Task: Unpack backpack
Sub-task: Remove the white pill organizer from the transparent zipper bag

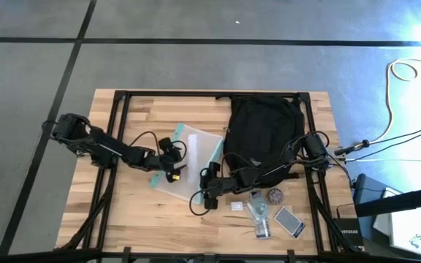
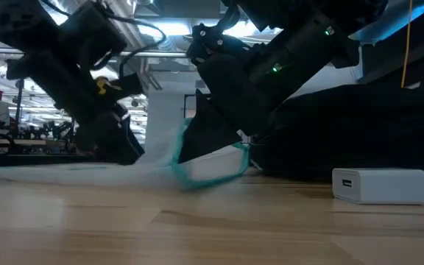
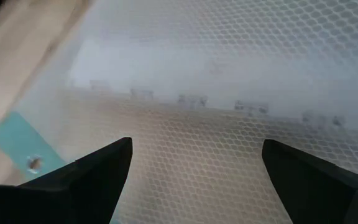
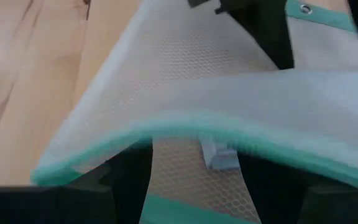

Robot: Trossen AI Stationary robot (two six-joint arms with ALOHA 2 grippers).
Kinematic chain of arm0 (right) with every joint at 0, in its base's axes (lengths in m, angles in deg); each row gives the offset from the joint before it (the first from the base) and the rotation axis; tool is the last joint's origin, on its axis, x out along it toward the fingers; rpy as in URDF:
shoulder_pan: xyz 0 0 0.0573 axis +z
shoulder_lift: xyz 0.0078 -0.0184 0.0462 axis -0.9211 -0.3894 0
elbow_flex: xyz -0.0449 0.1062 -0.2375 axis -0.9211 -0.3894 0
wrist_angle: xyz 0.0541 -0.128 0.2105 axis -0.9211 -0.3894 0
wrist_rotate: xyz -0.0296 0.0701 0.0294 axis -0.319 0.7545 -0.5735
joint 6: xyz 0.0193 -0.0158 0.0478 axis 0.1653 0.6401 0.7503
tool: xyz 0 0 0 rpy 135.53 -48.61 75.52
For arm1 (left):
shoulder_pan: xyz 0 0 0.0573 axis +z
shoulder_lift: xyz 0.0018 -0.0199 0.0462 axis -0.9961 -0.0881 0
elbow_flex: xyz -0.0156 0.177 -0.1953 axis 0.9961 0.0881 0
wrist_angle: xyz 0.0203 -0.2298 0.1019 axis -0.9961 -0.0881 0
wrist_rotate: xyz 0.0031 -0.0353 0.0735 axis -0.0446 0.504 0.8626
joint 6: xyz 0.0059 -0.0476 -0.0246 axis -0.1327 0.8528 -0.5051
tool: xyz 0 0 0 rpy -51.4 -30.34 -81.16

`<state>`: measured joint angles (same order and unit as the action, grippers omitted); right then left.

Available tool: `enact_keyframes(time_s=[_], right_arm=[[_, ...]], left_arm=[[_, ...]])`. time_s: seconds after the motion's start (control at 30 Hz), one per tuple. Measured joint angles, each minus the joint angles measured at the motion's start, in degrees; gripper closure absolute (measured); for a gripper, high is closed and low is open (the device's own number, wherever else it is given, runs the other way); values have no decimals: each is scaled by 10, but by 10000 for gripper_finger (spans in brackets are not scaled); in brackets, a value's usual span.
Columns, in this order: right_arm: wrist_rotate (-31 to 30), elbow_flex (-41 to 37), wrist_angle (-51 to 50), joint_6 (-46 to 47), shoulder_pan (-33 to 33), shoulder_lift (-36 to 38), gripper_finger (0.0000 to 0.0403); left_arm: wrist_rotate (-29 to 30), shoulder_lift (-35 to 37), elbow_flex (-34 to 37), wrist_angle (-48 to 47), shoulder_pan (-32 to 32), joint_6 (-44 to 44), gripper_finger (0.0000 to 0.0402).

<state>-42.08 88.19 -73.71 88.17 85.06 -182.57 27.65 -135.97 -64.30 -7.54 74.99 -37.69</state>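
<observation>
Backpack [image 1: 263, 131] flat on desk [image 1: 123, 212], far-right part, beside right arm base. Clear teal-edged pouch [image 1: 188, 164] just left of it, mid-desk. Left end effector [image 1: 168, 173] down on pouch's near-left corner, fingers [image 3: 98, 177] spread wide over mesh. Right end effector [image 1: 205, 196] part open at pouch's right edge, teal rim lifted off desk. White charger [image 2: 380, 185], small items nearby at near right.

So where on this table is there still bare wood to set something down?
Bare wood runs along the table's near-left corner and the strip left of the backpack. It is crowded near-right, around the white charger and small items, and mid-table, where both grippers meet the mesh pouch.
</observation>
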Motion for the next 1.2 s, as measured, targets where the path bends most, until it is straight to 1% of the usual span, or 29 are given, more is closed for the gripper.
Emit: enact_keyframes(time_s=[0.07, 0.13, 0.23, 0.33, 0.5, 0.67, 1.03, 1.13, 1.2], right_arm=[[0, 0, -2, 11, 0, 0, 183], [13, 0, -5, 22, 0, 0, 183], [15, 1, -43, 38, 0, 8, 182], [15, 1, -77, 68, 0, 17, 182], [10, 7, -88, 97, 0, 21, 182], [-30, 16, -98, 101, 0, 21, 182], [-77, 46, -85, 101, 0, 21, 182], [-107, 51, -83, 100, 0, 21, 182], [-142, 49, -81, 99, 0, 18, 182]], left_arm=[[-5, -23, -1, 25, -1, 18, 53], [-12, -49, -1, 45, -3, 36, 53], [-10, -74, -2, 70, -10, 56, 53], [-10, -79, -3, 73, -16, 61, 53], [-7, -76, -1, 76, -20, 64, 53], [-9, -76, -1, 78, -20, 73, 53], [-10, -76, 0, 77, -21, 73, 53], [-10, -76, 0, 77, -21, 76, 53], [-9, -76, 0, 77, -21, 76, 53]])
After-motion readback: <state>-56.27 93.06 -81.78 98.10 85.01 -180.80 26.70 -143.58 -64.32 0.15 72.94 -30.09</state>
